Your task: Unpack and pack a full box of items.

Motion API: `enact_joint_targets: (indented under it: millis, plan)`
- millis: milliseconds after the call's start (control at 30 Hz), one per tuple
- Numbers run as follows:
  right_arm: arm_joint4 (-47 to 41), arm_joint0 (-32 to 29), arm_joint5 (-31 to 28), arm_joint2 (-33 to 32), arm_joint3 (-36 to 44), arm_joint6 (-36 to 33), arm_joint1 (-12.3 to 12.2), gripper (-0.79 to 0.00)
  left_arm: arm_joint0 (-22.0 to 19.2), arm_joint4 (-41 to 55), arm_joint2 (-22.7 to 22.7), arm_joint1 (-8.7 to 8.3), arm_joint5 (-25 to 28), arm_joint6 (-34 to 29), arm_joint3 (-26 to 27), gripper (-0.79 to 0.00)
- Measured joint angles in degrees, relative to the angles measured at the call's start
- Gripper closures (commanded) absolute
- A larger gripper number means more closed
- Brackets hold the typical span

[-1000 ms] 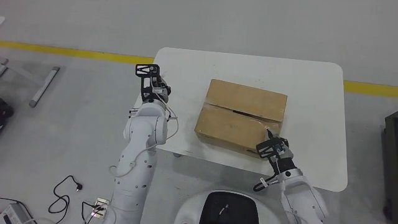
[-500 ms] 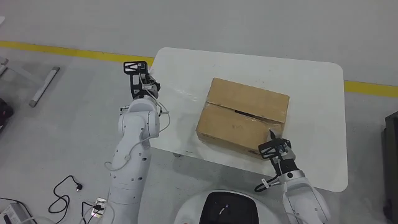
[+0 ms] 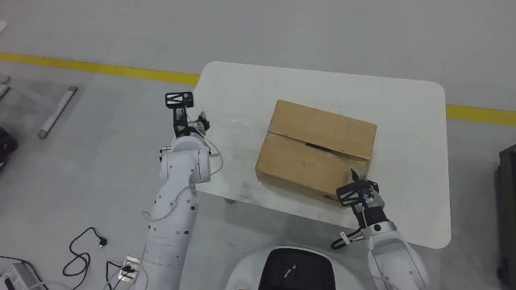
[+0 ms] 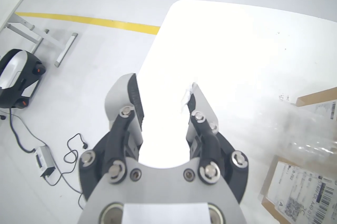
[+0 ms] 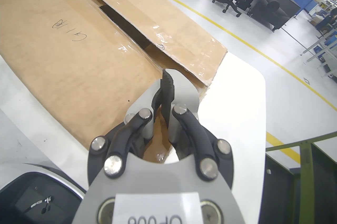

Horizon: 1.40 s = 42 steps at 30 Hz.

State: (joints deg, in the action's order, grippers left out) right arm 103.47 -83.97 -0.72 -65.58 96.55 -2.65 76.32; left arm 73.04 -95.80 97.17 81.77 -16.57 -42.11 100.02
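A brown cardboard box (image 3: 314,149) lies on the white table (image 3: 403,97), its two top flaps nearly closed with a dark gap along the seam (image 5: 123,25). My right gripper (image 3: 355,185) is shut, its tips (image 5: 166,76) at the box's near right corner where the near flap ends; I cannot tell if they pinch the flap. My left gripper (image 3: 180,97) hangs open over the table's left edge, well left of the box (image 4: 297,183). A scrap of clear tape (image 4: 186,97) clings to one fingertip, and a clear, blurred film (image 4: 302,125) stretches toward the box.
The table surface (image 4: 223,38) between the left gripper and the box is bare but for the clear film. On the floor lie a yellow line (image 3: 97,68), another table's foot (image 3: 56,111) and a cable with a power brick (image 3: 121,270). A dark cart (image 3: 508,209) stands right of the table.
My left gripper swung left, away from the box toward the table's edge, then settled slightly nearer. The right gripper stayed at the box corner. The box shifted slightly right.
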Motion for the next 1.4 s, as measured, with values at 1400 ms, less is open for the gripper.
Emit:
enact_joint_targets:
  millis: [1400]
  plan:
    - [0.26,0.38,-0.29,-0.28,-0.43,-0.23,0.15,0.0,1.25,47.38,15.72,-0.25,6.86,-2.36,3.46,-0.785]
